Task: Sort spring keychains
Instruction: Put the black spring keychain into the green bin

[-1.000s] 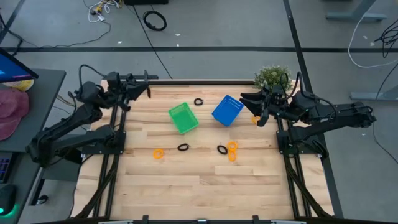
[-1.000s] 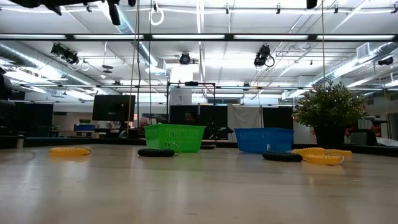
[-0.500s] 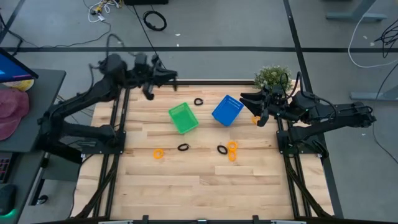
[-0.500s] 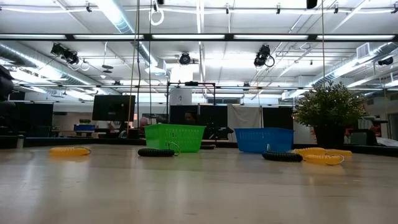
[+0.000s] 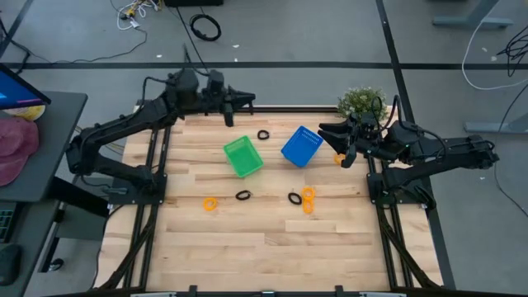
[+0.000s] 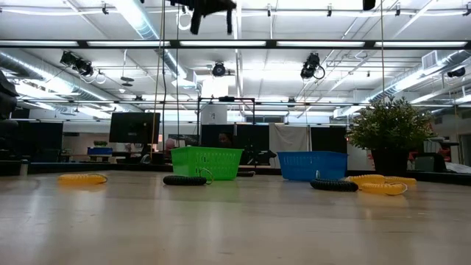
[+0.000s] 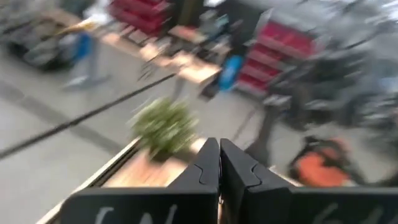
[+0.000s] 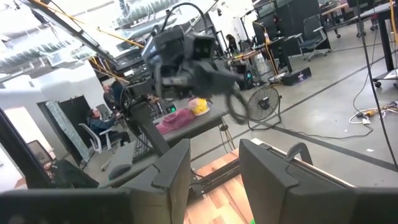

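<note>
Wooden table (image 5: 272, 239) carrying a green basket (image 5: 243, 157) as landmark, blue basket (image 5: 300, 146) tipped just to its right. Left end effector (image 5: 244, 100) raised beyond the green basket's far side, fingers (image 7: 219, 168) pressed together, holding nothing. Right end effector (image 5: 330, 132) beside the blue basket, jaws spread, empty. Spring keychains lying flat: black loops (image 5: 263, 134) behind, (image 5: 242, 195) and (image 5: 294, 198) in front of the green basket; orange ones (image 5: 210, 203) front-left, (image 5: 308, 200) front-right, stretched front to back. Another orange one half hidden behind the right end effector.
</note>
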Robot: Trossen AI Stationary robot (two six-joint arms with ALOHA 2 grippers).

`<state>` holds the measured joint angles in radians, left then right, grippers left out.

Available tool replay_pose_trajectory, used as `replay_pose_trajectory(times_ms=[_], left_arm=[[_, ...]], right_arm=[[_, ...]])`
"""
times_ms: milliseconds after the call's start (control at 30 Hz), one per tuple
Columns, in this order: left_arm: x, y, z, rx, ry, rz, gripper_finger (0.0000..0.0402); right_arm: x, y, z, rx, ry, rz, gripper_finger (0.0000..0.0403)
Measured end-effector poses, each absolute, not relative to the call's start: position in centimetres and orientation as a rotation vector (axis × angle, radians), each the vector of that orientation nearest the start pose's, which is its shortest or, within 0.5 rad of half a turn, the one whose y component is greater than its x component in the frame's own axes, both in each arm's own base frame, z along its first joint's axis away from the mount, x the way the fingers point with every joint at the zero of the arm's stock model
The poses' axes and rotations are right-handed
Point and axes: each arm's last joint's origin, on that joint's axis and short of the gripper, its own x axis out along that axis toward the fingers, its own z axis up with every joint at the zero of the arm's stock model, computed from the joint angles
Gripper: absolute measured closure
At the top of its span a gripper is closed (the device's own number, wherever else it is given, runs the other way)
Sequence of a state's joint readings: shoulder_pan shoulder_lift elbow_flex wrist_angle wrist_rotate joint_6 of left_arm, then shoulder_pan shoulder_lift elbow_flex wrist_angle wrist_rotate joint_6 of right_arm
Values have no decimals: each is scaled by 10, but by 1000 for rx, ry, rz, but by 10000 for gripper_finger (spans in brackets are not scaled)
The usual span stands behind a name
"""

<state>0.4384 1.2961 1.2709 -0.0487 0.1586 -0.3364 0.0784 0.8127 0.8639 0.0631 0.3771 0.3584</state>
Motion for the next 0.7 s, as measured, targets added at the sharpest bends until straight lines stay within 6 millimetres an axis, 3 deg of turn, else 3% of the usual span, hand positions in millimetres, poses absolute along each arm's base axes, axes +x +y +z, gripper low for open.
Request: replay_pose_trajectory(times_ms=[200, 400, 567, 700], left_arm=[[265, 115, 403, -414, 241, 458, 401], [274, 119, 418, -452, 380, 526, 401], [287, 126, 406, -447, 675, 601, 401], [301, 127, 385, -415, 867, 590, 401]], right_arm=[[175, 3, 375, 400, -133, -277, 262], [175, 3, 374, 405, -120, -272, 262], [175, 3, 374, 403, -117, -272, 262], [175, 3, 374, 403, -117, -272, 262]])
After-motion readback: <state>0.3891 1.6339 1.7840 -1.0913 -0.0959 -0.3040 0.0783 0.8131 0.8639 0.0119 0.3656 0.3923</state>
